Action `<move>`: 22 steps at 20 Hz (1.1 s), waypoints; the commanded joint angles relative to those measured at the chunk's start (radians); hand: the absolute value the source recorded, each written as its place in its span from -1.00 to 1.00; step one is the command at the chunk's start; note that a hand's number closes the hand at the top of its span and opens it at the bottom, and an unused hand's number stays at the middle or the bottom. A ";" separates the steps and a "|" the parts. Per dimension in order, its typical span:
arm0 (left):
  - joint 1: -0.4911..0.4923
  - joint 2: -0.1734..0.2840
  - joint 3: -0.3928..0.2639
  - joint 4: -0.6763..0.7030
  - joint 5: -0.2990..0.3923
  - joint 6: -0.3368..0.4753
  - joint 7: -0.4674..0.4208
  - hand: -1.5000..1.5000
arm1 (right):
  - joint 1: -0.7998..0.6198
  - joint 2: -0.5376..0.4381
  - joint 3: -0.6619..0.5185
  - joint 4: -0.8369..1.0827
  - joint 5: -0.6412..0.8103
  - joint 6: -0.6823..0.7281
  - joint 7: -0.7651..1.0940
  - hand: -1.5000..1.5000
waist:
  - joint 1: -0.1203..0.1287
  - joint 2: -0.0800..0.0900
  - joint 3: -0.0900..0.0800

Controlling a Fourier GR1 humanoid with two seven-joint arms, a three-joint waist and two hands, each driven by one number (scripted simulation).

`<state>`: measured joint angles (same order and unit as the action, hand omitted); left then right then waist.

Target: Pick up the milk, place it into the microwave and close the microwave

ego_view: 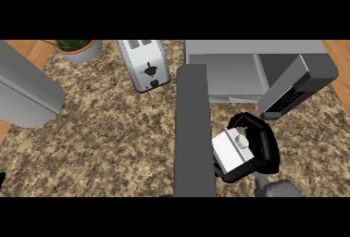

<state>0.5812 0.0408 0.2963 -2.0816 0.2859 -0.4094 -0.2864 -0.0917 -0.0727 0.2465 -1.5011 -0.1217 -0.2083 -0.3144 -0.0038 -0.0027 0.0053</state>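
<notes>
The black fingers (pixel 263 139) of the right hand (pixel 259 157) are curled round the milk (pixel 231 150), a white carton held tilted above the speckled bench (pixel 103 139), just in front of the microwave (pixel 239 69). The microwave's door (pixel 297 88) is seen swung open on the left. It is the grey bar stretched up the middle. A toaster (pixel 145 65) and a potted plant (pixel 78 48) are set at the back.

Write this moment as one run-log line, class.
phase: carrying | right hand: shut on milk carton | microwave: door open | milk: not yet inside
</notes>
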 commanded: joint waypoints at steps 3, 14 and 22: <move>-0.024 0.027 0.051 0.035 0.023 -0.019 0.007 -1.00 | -0.222 0.069 -0.073 0.214 0.050 -0.165 0.037 1.00 | 0.022 0.005 -0.005; -0.115 0.013 0.034 0.078 -0.006 -0.007 0.056 -1.00 | -0.539 0.040 -0.310 0.804 -0.028 -0.083 -0.186 1.00 | 0.027 0.011 -0.004; -0.148 0.058 0.110 0.185 0.002 -0.071 -0.012 -1.00 | -0.715 -0.003 -0.385 1.099 0.001 -0.072 -0.398 1.00 | 0.035 0.013 -0.004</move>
<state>0.4906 0.0806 0.3864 -1.9639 0.3036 -0.4783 -0.2837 -0.7108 -0.0633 -0.1039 -0.5236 -0.1286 -0.2740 -0.6560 0.0307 0.0095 0.0018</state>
